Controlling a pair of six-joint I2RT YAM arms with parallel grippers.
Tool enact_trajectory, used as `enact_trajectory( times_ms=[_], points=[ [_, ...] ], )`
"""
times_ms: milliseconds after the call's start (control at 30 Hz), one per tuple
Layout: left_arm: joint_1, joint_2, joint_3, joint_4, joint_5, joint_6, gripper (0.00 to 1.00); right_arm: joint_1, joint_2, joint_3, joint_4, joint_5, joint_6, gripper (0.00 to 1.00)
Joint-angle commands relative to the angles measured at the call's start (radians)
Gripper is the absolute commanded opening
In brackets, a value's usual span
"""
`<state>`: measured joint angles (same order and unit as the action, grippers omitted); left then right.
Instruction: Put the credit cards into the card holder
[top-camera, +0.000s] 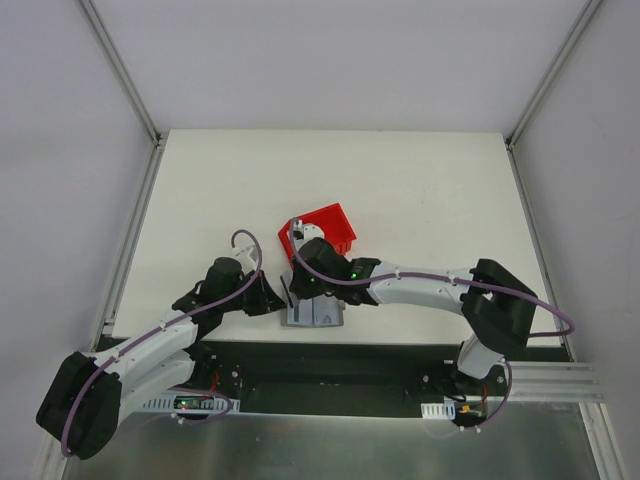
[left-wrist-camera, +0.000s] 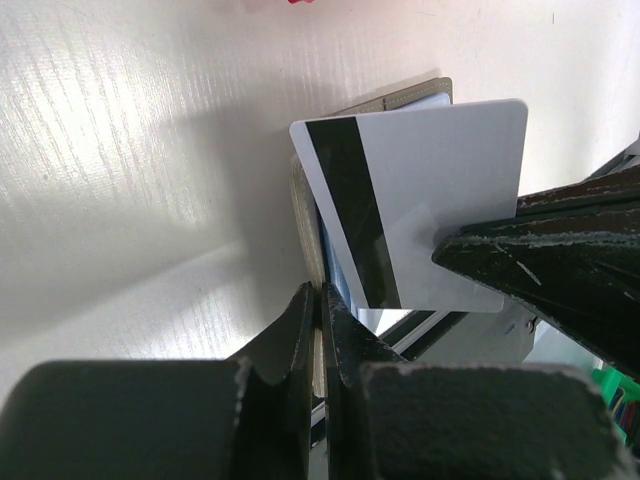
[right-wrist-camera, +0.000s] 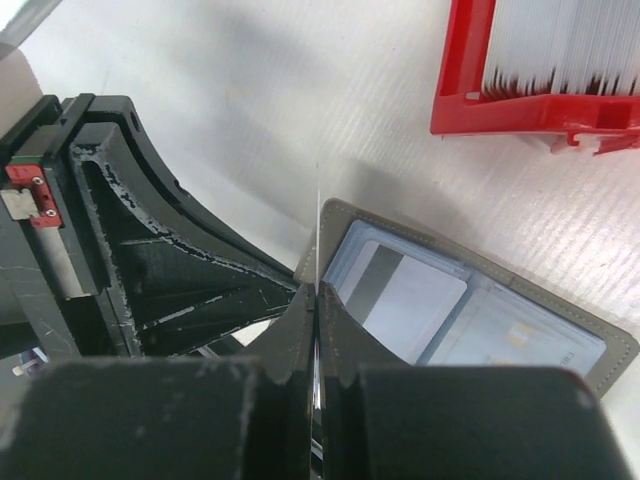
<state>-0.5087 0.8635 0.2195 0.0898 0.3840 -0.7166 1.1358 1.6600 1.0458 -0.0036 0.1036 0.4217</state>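
Observation:
The grey card holder (top-camera: 315, 312) lies open on the table near the front edge. Its pale blue slots (right-wrist-camera: 500, 330) face up, and one credit card (right-wrist-camera: 405, 295) sits in the left slot. My left gripper (left-wrist-camera: 320, 290) is shut on the card holder's left edge (left-wrist-camera: 305, 215). My right gripper (right-wrist-camera: 315, 290) is shut on a white credit card (left-wrist-camera: 430, 190) with a black stripe. It holds that card upright on its edge over the holder's left side, and in the right wrist view the card shows only as a thin line (right-wrist-camera: 318, 225).
A red bin (top-camera: 325, 230) stands just behind the card holder, with several more cards (right-wrist-camera: 560, 45) upright in it. Both arms crowd together at the holder, the left gripper (right-wrist-camera: 150, 260) close beside the right. White table stretches beyond the bin.

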Motion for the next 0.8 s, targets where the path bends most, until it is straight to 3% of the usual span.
enact_trajectory(
  times_ms=[0,567,767],
  points=[
    [0.001,-0.011,0.011,0.005,-0.014,0.019,0.00,0.007,-0.043,0.039,-0.058,0.059,-0.027,0.00],
    [0.002,-0.012,0.011,0.008,-0.013,0.022,0.00,0.012,-0.103,-0.009,-0.170,0.163,-0.023,0.00],
    [0.002,-0.012,0.009,0.008,-0.010,0.022,0.00,0.015,-0.114,0.022,-0.105,0.102,-0.038,0.00]
  ],
)
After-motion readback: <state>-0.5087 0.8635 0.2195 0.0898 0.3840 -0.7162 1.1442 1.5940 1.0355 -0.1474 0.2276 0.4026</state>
